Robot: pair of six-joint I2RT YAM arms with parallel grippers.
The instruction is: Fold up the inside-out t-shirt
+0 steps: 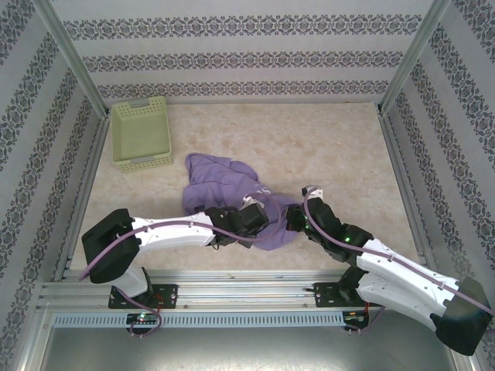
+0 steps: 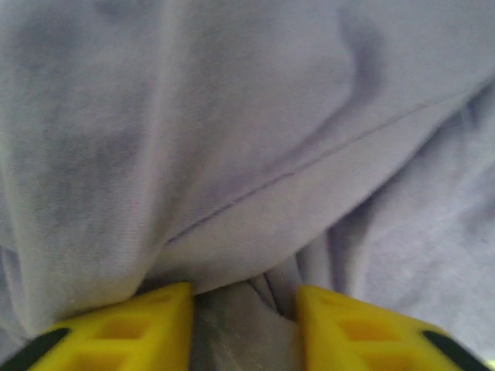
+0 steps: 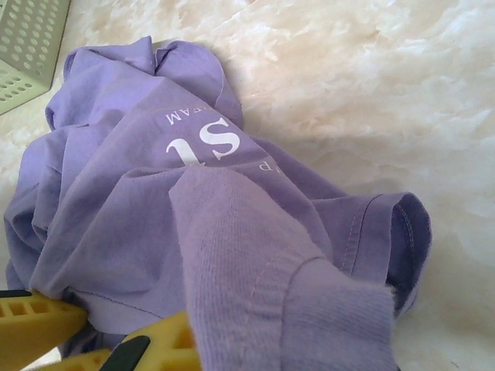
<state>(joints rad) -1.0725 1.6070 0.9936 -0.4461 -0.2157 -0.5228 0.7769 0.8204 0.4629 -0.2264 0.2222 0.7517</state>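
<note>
Right claw (image 3: 108, 336) pinching crumpled t-shirt (image 3: 139, 209) — soft lavender cotton.

Left gripper (image 1: 251, 221) and right gripper (image 1: 297, 219) touch the crumpled t-shirt (image 1: 223, 182).

Lavender-purple t-shirt (image 1: 224, 182) with white lettering on a cream, marble-veined table (image 1: 340, 147) — pale green basket (image 1: 143, 161) dotted with holes, white walls (image 1: 232, 46) banded in dark floral stripes — and bright yellow fingers (image 2: 131, 332), black-patched, on the left gripper (image 2: 245, 325).

The t-shirt (image 3: 139, 216) was soft matt cloth, the basket (image 1: 143, 162) perforated matt plastic, the tabletop (image 1: 332, 147) smooth and marbled.
</note>
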